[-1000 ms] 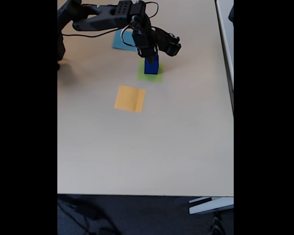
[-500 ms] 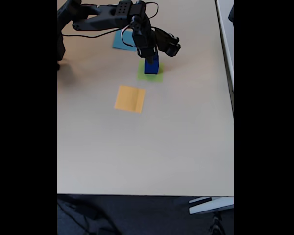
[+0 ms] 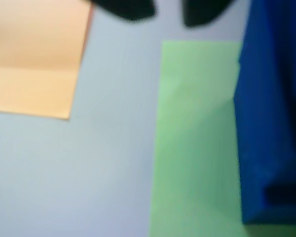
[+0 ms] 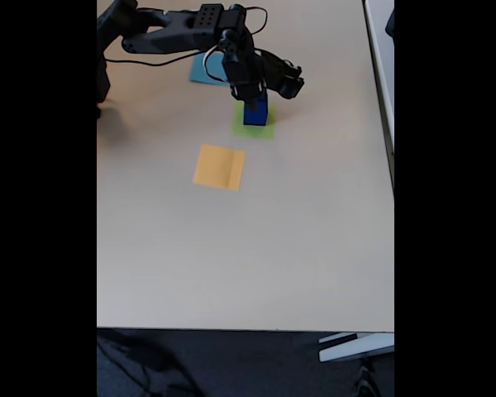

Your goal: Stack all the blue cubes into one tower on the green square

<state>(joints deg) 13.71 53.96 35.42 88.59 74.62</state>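
Note:
Blue cubes point(image 4: 255, 112) stand as one dark-blue stack on the green square point(image 4: 265, 130), at the upper middle of the table in the fixed view. My black gripper point(image 4: 252, 93) hangs right at the top of that stack, and I cannot make out how its jaws stand. The wrist view is blurred. It has the blue cubes point(image 3: 271, 113) tall along the right edge, resting on the green square point(image 3: 192, 143). Two dark blurred shapes sit at its top edge.
An orange-yellow paper square point(image 4: 219, 166) lies below and left of the stack and appears in the wrist view point(image 3: 34, 54) at upper left. A light-blue paper square point(image 4: 203, 73) lies partly under the arm. The table's right edge point(image 4: 388, 149) is far off.
The arm has barely moved. The blue stack stays where it was on the green square.

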